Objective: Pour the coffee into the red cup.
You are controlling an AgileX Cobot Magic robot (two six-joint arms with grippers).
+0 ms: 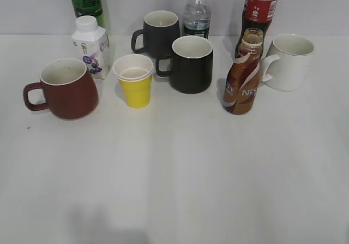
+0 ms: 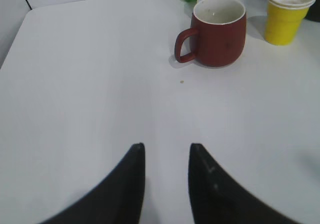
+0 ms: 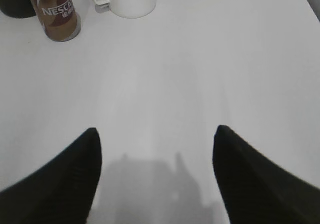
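Note:
The coffee bottle (image 1: 242, 77) is brown with a white swirl and a tan neck. It stands upright at the right, between a black mug and a white mug; the right wrist view shows its lower part (image 3: 56, 11) at the top left. The red cup (image 1: 64, 88) stands upright at the left with its handle to the left and nothing inside; it also shows in the left wrist view (image 2: 218, 31). My left gripper (image 2: 166, 146) is open and empty, well short of the cup. My right gripper (image 3: 156, 131) is wide open and empty, well short of the bottle. Neither gripper shows in the exterior view.
A yellow paper cup (image 1: 134, 81) stands right of the red cup. Two black mugs (image 1: 188, 64) (image 1: 158, 32) and a white mug (image 1: 289, 61) stand near the bottle. A white carton (image 1: 91, 46), a green bottle (image 1: 85, 1), a water bottle (image 1: 197, 15) and a cola bottle (image 1: 257, 12) line the back.

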